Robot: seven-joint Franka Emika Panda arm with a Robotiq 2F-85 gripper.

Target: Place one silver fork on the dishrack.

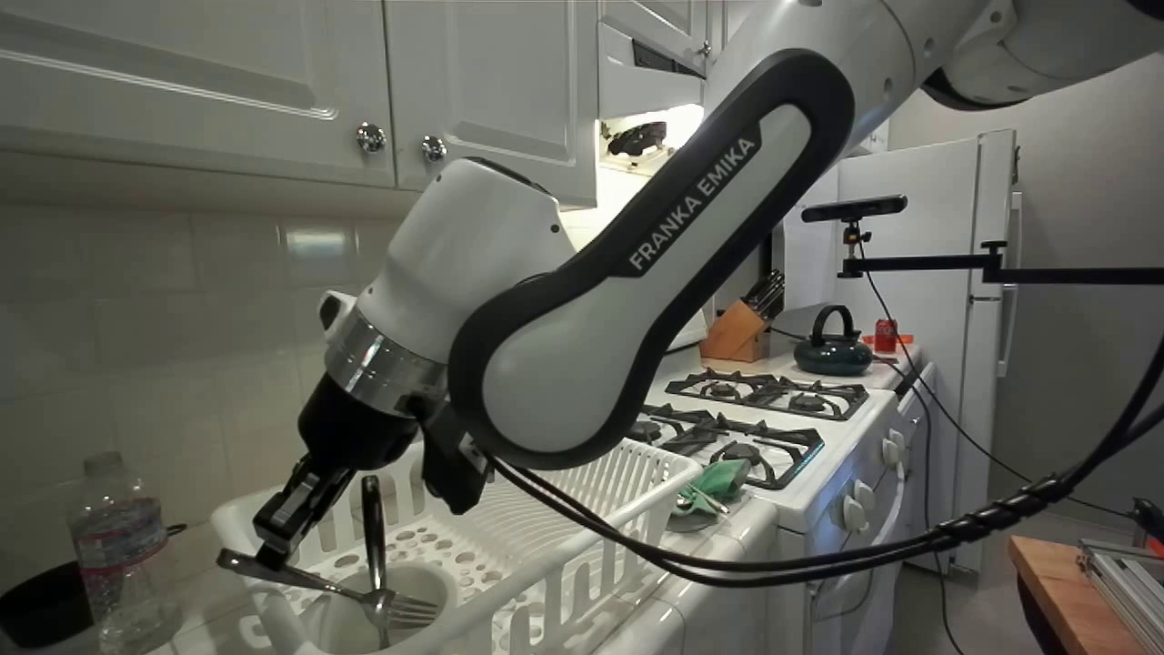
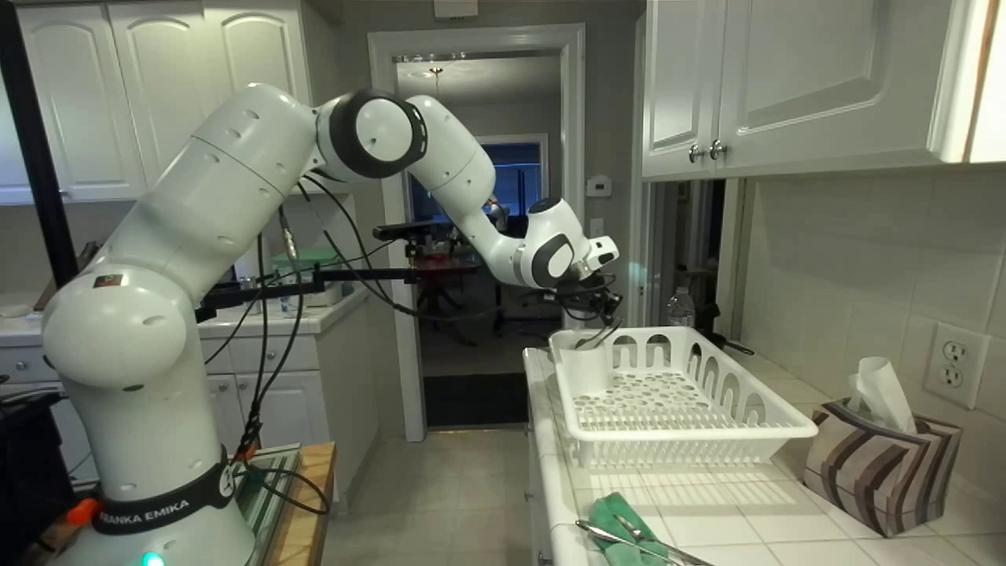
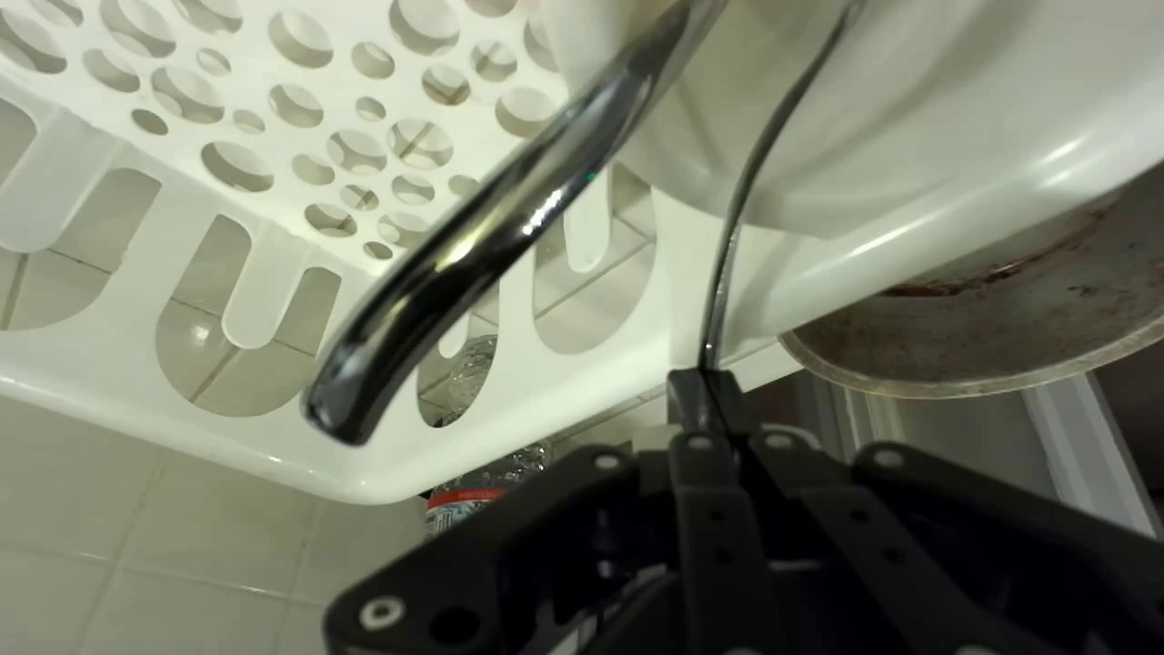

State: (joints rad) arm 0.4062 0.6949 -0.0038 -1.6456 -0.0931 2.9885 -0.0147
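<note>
My gripper [image 1: 271,553] is shut on the silver fork [image 3: 753,164], pinching it near the end of its handle. In an exterior view the fork [image 1: 309,579] slants down with its tines over the mouth of a white cup [image 2: 587,373]; whether it touches the cup I cannot tell. That cup stands in a corner of the white dishrack [image 2: 692,434], at the end with the round holes. A thicker-handled shiny utensil [image 1: 374,532] leans upright in the cup, and its handle [image 3: 509,218] crosses the wrist view beside the fork. The gripper hangs by the rack's end rim.
Beyond that end of the rack stand a plastic bottle [image 1: 118,537] and a dark bowl [image 1: 44,605]. A worn metal pan [image 3: 1009,300] shows beside the rack in the wrist view. A green cloth with silver utensils [image 2: 621,523] and a tissue box [image 2: 880,464] lie on the counter.
</note>
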